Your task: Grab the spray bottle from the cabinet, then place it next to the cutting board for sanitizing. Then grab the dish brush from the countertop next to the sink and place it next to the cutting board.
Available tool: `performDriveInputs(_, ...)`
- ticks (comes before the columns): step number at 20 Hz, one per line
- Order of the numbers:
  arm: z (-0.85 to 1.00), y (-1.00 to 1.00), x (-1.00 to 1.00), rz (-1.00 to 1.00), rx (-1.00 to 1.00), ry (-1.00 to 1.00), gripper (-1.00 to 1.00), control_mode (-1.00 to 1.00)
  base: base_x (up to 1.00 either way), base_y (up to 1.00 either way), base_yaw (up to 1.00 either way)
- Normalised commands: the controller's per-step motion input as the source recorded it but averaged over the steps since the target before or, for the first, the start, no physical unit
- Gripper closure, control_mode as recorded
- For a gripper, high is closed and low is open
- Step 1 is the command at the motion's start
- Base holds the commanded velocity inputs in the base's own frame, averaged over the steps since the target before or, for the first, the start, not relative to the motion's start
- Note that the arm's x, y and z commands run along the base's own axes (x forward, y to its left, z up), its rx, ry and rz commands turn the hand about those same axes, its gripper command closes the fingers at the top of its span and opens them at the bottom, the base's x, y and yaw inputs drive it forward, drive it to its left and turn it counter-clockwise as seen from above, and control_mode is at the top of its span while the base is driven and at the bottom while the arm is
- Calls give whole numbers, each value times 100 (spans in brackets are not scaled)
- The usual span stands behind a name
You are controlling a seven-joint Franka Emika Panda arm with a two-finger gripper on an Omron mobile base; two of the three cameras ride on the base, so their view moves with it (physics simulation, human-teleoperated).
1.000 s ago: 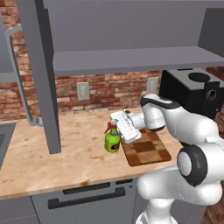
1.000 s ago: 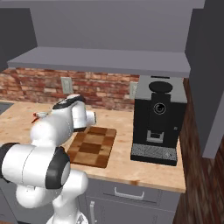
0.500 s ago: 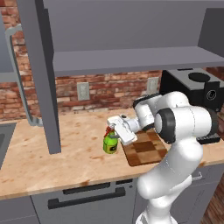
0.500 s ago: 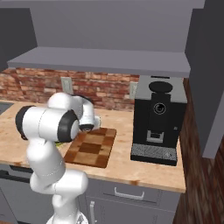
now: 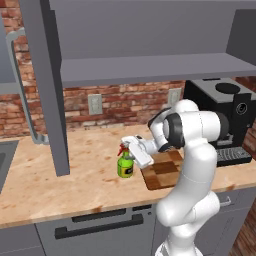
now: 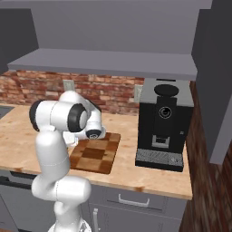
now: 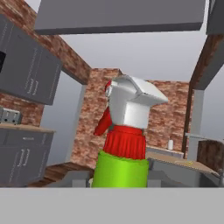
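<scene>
Lime-green spray bottle [image 5: 125,166] with a yellow-and-black label and a white-and-red trigger nozzle stands upright on the light beige wood-grain countertop [image 5: 75,180], just beside the left long edge of the rectangular wooden cutting board [image 5: 162,170] with its checker of dark and light brown squares. In the hand view the bottle's white nozzle, red collar and green shoulder [image 7: 124,144] sit dead centre and very close to the camera.

The two-finger gripper [image 5: 131,148] of the white arm is at the bottle's neck, reaching in from the board's side with the wrist laid nearly level above the board. Whether the fingers are clamped on the neck or merely flank it, I cannot tell: the white hand covers them in the left base view, and the arm's own links hide that spot in the right base view.

In the right base view the cutting board [image 6: 97,154] lies with one short end toward the counter's front edge, and the arm's elbow hangs over its left side. To the right of the board, well apart from the bottle, stands a tall black coffee machine [image 6: 163,122] with a ribbed drip tray, backed against the red brick wall [image 6: 113,93].

Above the counter runs the flat grey shelf of the grey wall cabinet [image 5: 150,67]; its plain slab door [image 5: 47,85] stands swung open at the left, long silver bar handle [image 5: 22,85] facing outward. A corner of the dark grey recessed sink [image 5: 2,160] shows at the far left of the countertop.
</scene>
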Motion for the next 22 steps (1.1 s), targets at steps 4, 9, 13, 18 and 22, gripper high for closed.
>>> performDriveInputs(4, -24, 0, 3, 3, 4, 0, -100, -100, 0, 0, 0)
performDriveInputs(9, 4, 0, -13, 1, 0, -7, -100, -100, 0, 0, 0)
performDriveInputs(13, 4, -3, -4, 0, 0, -4, -100, -100, 0, 0, 0)
performDriveInputs(18, 1, -7, -1, -5, 0, -1, -100, -100, 0, 0, 0)
performDriveInputs(22, 3, -6, -1, -13, 0, 0, -100, -100, 0, 0, 0)
